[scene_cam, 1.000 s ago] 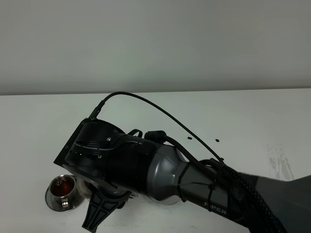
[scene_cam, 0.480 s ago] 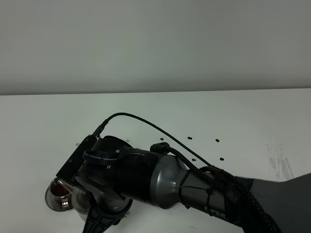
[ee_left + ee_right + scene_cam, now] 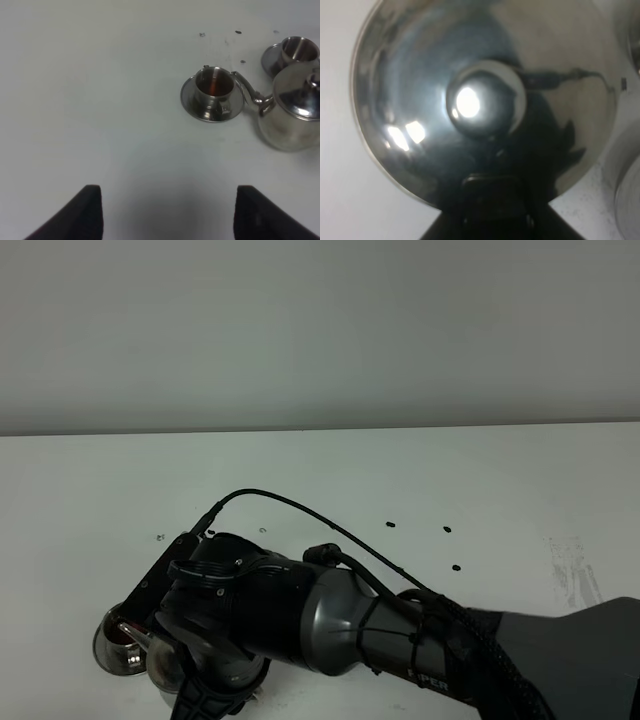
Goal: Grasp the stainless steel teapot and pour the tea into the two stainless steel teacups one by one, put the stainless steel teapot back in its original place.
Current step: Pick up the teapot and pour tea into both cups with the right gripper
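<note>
Two teacups matter here, and the high camera shows only one: the filled teacup (image 3: pixel 113 638), just beside the stainless steel teapot (image 3: pixel 162 668). Of the teapot we see only a sliver of bright body under the right arm. The right gripper (image 3: pixel 205 702) hangs over the teapot at the frame's lower edge, cut off, so we cannot read its jaws here.

From the left wrist camera, the teapot (image 3: pixel 292 117) stands upright on the table (image 3: pixel 100 100). Its thin spout (image 3: pixel 245 89) aims at the filled teacup (image 3: pixel 214 86), with the tip just over that cup's saucer (image 3: pixel 192 102). The second teacup (image 3: pixel 299 49) looks empty to us. It sits just behind the teapot and off the spout's line, so we judge the pot must swing or shift toward it. The frame edge cuts off the teapot's loop handle. The left gripper (image 3: pixel 170 215) has its fingers wide apart and holds nothing. It is well apart from the teapot, so the right arm is much the nearer.

From the right wrist camera, the teapot's domed lid (image 3: pixel 420 75) and knob (image 3: pixel 485 100) fill the picture. The right gripper is clamped shut hard against the teapot's edge, probably on the loop handle, which its own dark body hides. Neither teacup is clear in this view.
</note>
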Controlling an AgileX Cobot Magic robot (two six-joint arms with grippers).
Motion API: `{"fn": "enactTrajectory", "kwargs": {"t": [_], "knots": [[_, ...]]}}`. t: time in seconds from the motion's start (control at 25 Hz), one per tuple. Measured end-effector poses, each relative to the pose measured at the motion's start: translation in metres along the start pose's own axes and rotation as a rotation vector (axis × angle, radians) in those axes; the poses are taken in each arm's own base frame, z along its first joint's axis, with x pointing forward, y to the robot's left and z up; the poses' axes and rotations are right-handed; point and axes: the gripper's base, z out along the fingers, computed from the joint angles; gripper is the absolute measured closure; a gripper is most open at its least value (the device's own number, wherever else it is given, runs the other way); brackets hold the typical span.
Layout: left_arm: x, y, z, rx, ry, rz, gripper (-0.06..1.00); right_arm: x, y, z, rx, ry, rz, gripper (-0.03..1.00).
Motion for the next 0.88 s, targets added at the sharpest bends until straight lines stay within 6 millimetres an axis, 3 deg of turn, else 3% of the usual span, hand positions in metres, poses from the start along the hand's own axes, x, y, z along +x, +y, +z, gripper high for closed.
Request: {"fn": "enactTrajectory", "kwargs": {"t": [0.88], "knots": [[0.000,0.000,0.000,0.000,0.000,0.001,0.33,-0.001,0.006,0.016,-0.040,0.000,-0.023,0.76]]}}
